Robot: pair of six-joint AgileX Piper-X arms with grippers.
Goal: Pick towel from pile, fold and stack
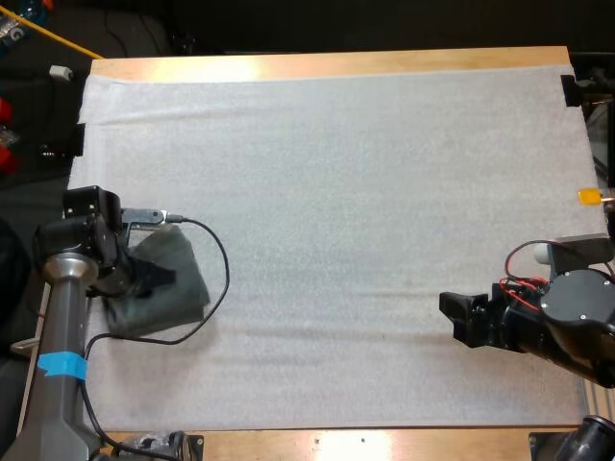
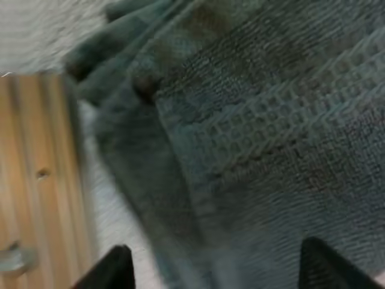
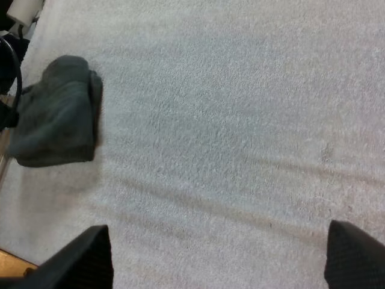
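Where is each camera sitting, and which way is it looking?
High view: behind both arms, looking forward and down over the white mat; shows the left claw over the grey-green towel and the right claw above bare mat.
Left wrist view: rides the left arm, looking down close at the towel beside the wooden table; its own fingers stand apart.
Right wrist view: rides the right arm, looking across the mat toward the towel; its own fingers stand apart.
Shared: all three show the towel.

Place: a robot lab, as I judge it.
Bench: wooden table [image 1: 336, 63] under a white mat [image 1: 365, 240].
Rig: my left arm [image 1: 58, 327] and right arm [image 1: 577, 322] reach in over it.
Beyond: dark space, loose clutter [image 1: 60, 71].
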